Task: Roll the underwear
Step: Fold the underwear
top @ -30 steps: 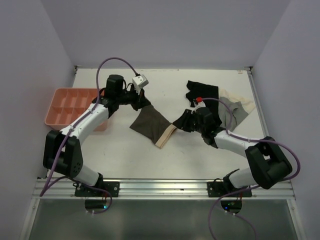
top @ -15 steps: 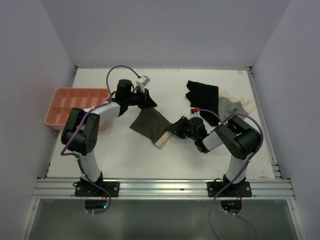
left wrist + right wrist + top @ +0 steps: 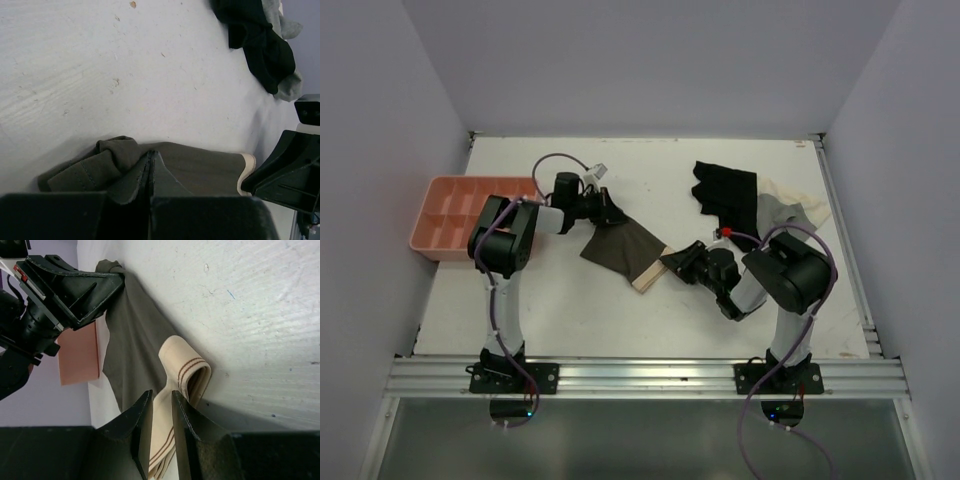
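Note:
The underwear point(image 3: 620, 247) lies flat mid-table, dark brown with a pale beige waistband point(image 3: 650, 272) at its near right end. My left gripper point(image 3: 607, 213) is at its far left corner. In the left wrist view the left gripper point(image 3: 150, 162) is shut, with a ridge of the brown fabric point(image 3: 200, 165) at the jaws. My right gripper point(image 3: 672, 262) sits low at the waistband's right end. In the right wrist view the right gripper point(image 3: 161, 395) has its jaws drawn close on the striped waistband point(image 3: 187, 367), which curls up beside one finger.
A pink compartment tray point(image 3: 470, 180) stands at the table's left edge. A black garment point(image 3: 725, 190) and a grey-and-cream garment point(image 3: 795, 215) lie at the back right. The two grippers face each other across the underwear, a short way apart.
The right gripper came down at the waistband end and its jaws narrowed. The left arm folded down lower, its gripper coming down shut onto the far corner of the fabric.

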You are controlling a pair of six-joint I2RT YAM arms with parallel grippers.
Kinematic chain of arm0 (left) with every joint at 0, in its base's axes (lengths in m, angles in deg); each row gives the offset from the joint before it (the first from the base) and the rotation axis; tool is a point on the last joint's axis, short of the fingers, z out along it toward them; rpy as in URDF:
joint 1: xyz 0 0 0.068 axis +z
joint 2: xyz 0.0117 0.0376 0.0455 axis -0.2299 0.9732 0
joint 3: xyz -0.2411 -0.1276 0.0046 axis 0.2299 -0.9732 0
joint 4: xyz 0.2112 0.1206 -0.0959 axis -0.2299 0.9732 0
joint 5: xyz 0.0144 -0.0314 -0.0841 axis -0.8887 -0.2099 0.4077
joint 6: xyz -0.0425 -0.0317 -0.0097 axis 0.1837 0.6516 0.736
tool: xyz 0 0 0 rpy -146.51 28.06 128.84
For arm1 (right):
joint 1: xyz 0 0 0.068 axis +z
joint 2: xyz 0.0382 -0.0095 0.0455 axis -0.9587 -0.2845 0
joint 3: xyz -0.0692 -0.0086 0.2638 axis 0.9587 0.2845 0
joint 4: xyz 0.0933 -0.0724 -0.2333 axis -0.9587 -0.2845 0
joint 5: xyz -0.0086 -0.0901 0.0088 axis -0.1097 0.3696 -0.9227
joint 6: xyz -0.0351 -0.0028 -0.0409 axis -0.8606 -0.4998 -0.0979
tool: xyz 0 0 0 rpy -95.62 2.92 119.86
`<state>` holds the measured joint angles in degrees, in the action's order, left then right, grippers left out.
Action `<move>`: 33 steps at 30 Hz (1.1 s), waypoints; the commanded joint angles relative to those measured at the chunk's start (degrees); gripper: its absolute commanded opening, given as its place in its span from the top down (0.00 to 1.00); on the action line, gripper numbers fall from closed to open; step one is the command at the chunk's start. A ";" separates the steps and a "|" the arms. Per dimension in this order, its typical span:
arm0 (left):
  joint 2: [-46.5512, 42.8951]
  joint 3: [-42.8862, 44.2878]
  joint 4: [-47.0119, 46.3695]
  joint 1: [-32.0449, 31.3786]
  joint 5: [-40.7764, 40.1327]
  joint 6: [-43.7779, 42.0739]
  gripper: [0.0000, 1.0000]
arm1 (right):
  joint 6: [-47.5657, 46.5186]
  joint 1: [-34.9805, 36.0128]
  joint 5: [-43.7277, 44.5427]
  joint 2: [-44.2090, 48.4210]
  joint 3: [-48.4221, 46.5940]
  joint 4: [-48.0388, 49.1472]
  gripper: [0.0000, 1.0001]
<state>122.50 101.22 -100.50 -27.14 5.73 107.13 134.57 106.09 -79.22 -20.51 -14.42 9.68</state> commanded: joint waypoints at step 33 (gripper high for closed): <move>-34.03 -6.86 40.30 -2.23 -23.38 -40.42 0.63 | -18.90 10.88 -1.18 12.15 -23.59 -51.46 0.72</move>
<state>91.66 99.34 -60.99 -26.74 -11.30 65.60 111.89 115.99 -82.93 -6.46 -39.17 -44.35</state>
